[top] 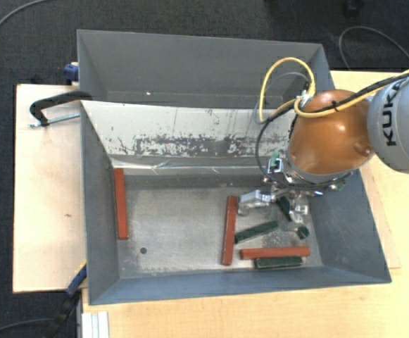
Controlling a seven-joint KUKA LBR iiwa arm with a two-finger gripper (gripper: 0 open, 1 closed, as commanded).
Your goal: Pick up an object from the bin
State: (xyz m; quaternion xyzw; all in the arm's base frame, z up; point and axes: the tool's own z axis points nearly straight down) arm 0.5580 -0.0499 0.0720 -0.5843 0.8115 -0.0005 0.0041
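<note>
Gripper (286, 207) low over the bin (204, 69) floor, right half, close to the right-hand slope. Orange cover (327, 134) of the wrist sits above it and hides much of the tool from this angle. Metal parts show beneath the cover, but whether the tool is spread or pressed together cannot be told. Nothing can be made out as gripped.

Nearest thing: dark green stick (255, 232), lying slantwise on the floor just beside the gripper, toward the near wall and a little to view-left. Its right end points up toward the tool; contact cannot be judged.

Others around it:
- Long red bar (229, 229), lying on the floor and running from far to near, to view-left of the gripper, close to the stick's left end.
- Red bar (274, 253), lying crosswise, beyond the green stick on the near side of the gripper.
- Dark flat bar (278, 263), just beside the crosswise red bar, nearer still to the front wall.
- Far red bar (121, 204), well apart from the gripper, along the left slope of the bin.
- Black speck (143, 251) on bare floor, also well to view-left.
</note>
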